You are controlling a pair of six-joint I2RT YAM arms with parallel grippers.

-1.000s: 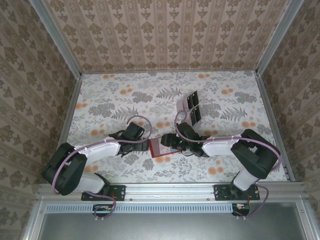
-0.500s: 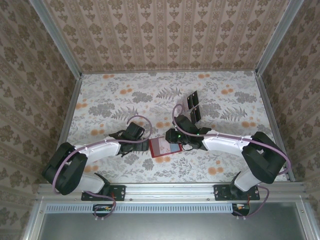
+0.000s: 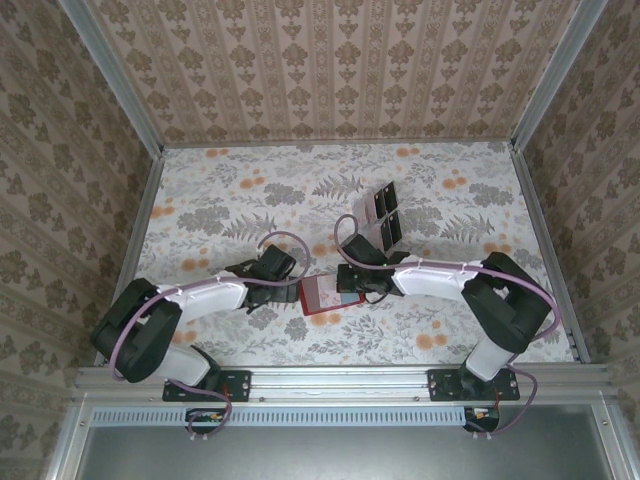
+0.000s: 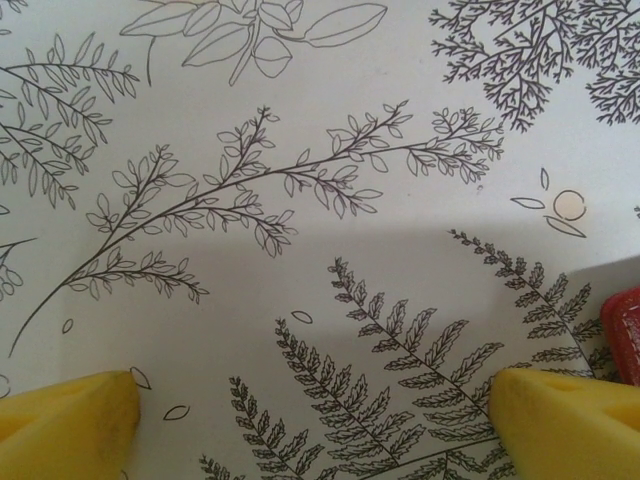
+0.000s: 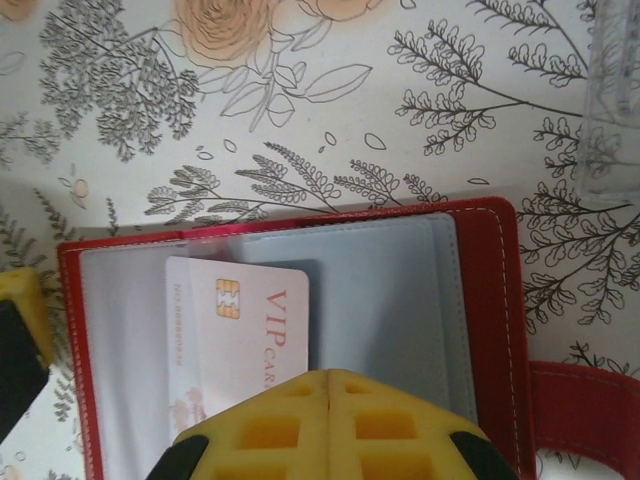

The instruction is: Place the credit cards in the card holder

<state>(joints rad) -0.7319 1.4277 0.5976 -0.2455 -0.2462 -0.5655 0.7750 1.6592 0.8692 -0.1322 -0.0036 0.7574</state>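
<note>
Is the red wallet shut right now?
No, the red wallet lies open on the table, with a pale VIP card showing inside it.

The left gripper hangs close over a pale tablecloth printed with thin, dark line drawings of ferns, leafy sprigs and branching twigs. Its two yellow fingertips poke in at the bottom corners of the picture, one on each side, with a wide stretch of bare cloth between them and nothing held. At the right edge, just above the fingertip on that side, sits the rounded red corner of the card holder, with a stitched border; whether finger and holder touch cannot be told. A soft shadow darkens the lower half of the cloth, while the upper half lies in brighter light.
</note>
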